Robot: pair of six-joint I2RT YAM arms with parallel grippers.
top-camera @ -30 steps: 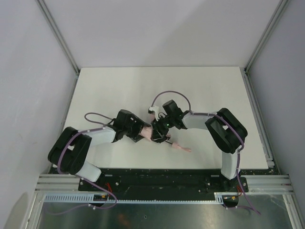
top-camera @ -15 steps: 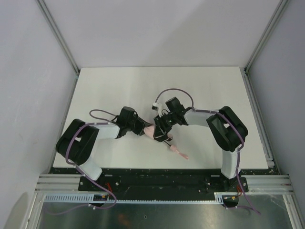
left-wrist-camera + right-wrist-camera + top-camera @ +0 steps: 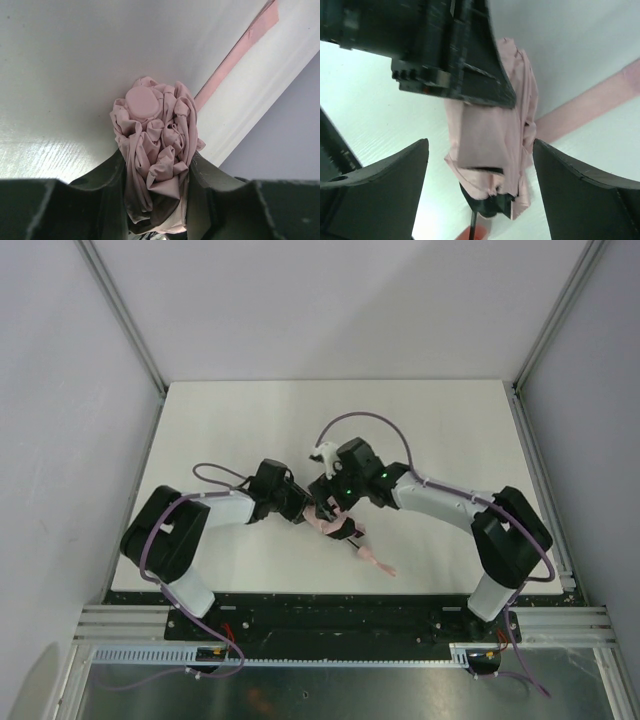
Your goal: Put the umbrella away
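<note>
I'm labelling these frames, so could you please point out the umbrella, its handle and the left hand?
umbrella point(image 3: 150, 125), left wrist view, on the bunched pink fabric.
handle point(image 3: 378, 563), top view, on the middle of the pink grip.
left hand point(image 3: 156, 157), left wrist view, at the midpoint of its grip on the fabric.

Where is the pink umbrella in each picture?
Top external: the pale pink folded fabric umbrella is just below the middle of the picture.
Left wrist: it fills the lower centre, squeezed in the left end effector.
Right wrist: it is in the centre, between the spread jaws of the right end effector.
Shared landmark: the white table top behind it.
</note>
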